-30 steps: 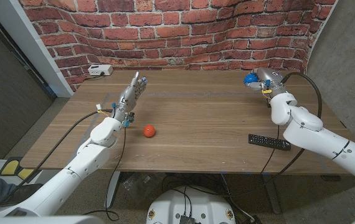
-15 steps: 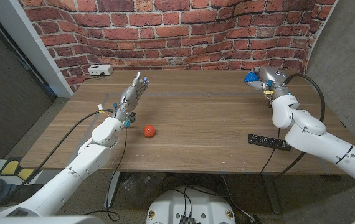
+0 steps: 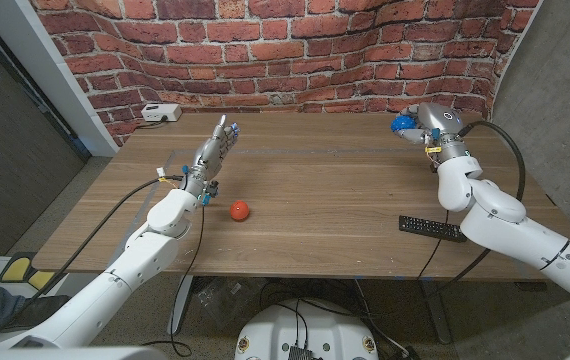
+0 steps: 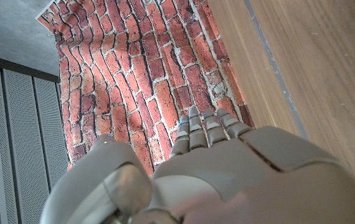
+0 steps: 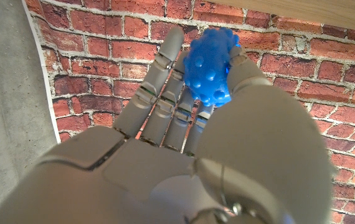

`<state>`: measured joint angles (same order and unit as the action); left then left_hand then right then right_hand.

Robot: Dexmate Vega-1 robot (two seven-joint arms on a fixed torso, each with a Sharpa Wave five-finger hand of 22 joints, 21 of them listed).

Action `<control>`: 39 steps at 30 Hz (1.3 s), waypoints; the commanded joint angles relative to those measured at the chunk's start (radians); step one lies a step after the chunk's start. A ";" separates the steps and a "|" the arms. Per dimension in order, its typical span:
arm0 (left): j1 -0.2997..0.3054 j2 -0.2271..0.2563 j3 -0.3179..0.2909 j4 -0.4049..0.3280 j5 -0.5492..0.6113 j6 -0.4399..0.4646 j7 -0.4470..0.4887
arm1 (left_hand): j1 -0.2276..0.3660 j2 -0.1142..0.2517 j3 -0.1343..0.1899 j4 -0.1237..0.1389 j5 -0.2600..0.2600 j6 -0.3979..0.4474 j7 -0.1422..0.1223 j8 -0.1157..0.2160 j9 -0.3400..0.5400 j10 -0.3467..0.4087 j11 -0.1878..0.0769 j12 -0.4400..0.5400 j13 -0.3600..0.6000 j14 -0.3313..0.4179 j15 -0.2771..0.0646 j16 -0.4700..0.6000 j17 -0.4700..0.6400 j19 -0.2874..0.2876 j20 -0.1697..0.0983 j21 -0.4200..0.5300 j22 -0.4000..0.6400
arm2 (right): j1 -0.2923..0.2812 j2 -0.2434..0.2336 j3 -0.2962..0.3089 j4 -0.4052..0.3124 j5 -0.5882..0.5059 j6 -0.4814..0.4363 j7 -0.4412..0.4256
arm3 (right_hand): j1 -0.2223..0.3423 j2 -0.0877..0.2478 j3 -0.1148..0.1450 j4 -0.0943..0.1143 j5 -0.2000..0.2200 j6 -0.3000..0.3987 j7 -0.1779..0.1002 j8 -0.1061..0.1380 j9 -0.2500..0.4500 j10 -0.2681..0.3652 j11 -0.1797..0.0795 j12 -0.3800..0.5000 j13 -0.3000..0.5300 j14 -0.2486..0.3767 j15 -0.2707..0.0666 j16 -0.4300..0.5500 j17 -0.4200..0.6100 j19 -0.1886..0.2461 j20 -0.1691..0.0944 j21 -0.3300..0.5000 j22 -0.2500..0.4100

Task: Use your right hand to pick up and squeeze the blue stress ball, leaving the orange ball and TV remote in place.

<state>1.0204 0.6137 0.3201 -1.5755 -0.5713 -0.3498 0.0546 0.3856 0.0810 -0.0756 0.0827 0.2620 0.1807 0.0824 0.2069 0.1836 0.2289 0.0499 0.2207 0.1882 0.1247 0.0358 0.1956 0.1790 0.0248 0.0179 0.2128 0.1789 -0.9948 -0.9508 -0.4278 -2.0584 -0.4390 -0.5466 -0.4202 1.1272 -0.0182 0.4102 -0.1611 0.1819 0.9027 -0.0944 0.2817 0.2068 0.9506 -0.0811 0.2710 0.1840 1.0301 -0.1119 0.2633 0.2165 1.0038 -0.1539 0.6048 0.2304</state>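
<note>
We've got the blue stress ball (image 5: 210,65) gripped in our right hand (image 3: 431,124) at the table's far right, so we squeeze evenly, left hand (image 3: 212,153) empty, fingers straight.

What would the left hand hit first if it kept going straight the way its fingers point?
Probably the brick wall. The left hand points along bare table toward it; the white device sits off to the side, though depth is hard to judge.
</note>
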 commanded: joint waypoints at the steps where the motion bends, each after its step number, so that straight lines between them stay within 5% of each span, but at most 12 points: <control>1: -0.002 0.003 0.000 -0.002 -0.001 0.010 -0.003 | 0.008 0.002 -0.007 0.002 -0.006 0.011 0.000 0.000 0.003 0.011 0.000 -0.005 0.005 0.006 -0.002 -0.004 0.004 0.005 0.001 0.000 0.003 | -0.024 0.014 0.026 0.015 -0.004 0.060 -0.037 | 0.133 0.120 -0.013 0.000 0.001 0.064 -0.013 0.011 0.007 0.086 -0.038 0.014 0.004 0.092 -0.122 0.006 -0.002 0.020 -0.070 0.028 0.005; 15: -0.010 -0.006 0.004 0.015 -0.007 0.008 -0.006 | 0.009 0.003 -0.008 0.002 -0.007 0.016 -0.001 0.001 0.004 0.009 0.002 -0.007 0.005 0.006 -0.003 -0.005 0.005 0.006 0.001 0.000 0.003 | -0.017 0.029 0.018 0.020 -0.046 0.044 -0.031 | 0.137 0.117 -0.025 0.003 -0.001 0.092 -0.014 0.005 0.007 0.098 -0.037 0.006 0.004 0.117 -0.117 -0.005 -0.012 0.023 -0.071 0.052 0.004; 22: -0.018 -0.012 0.007 0.024 -0.010 0.019 -0.003 | 0.010 0.004 -0.009 0.002 -0.008 0.019 -0.003 0.002 0.004 0.010 0.002 -0.007 0.005 0.007 -0.003 -0.005 0.005 0.006 0.001 -0.001 0.004 | -0.004 0.031 0.000 0.031 -0.079 0.022 -0.017 | 0.106 0.122 -0.051 0.024 0.002 0.020 -0.017 -0.046 0.014 0.030 -0.028 -0.042 0.010 0.007 -0.106 -0.058 -0.007 -0.084 -0.069 0.044 -0.013; 39: -0.034 -0.018 0.014 0.042 -0.018 0.030 -0.009 | 0.012 0.007 -0.010 0.002 -0.010 0.024 -0.006 0.002 0.004 0.013 0.000 -0.007 0.006 0.010 0.000 -0.004 0.005 0.006 0.002 -0.001 0.004 | 0.002 0.010 -0.002 0.019 -0.072 0.010 0.049 | -0.008 0.074 -0.115 0.049 -0.004 -0.099 0.019 -0.088 0.015 -0.082 0.004 -0.080 0.009 -0.150 -0.084 -0.072 0.009 -0.184 -0.063 0.030 -0.035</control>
<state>0.9960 0.6006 0.3301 -1.5452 -0.5830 -0.3260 0.0498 0.3957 0.0912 -0.0798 0.0869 0.2545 0.1968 0.0770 0.2069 0.1836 0.2325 0.0534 0.2128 0.1882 0.1246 0.0358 0.1919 0.1790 0.0248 0.0178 0.2128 0.1789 -1.0005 -0.9242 -0.4239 -2.0307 -0.5083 -0.5299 -0.4125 1.0903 0.0187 0.3045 -0.1104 0.1798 0.8216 -0.0775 0.1987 0.2228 0.8839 -0.0791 0.1955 0.1904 0.9002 -0.1225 0.1919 0.2211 0.8307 -0.1032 0.6388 0.1951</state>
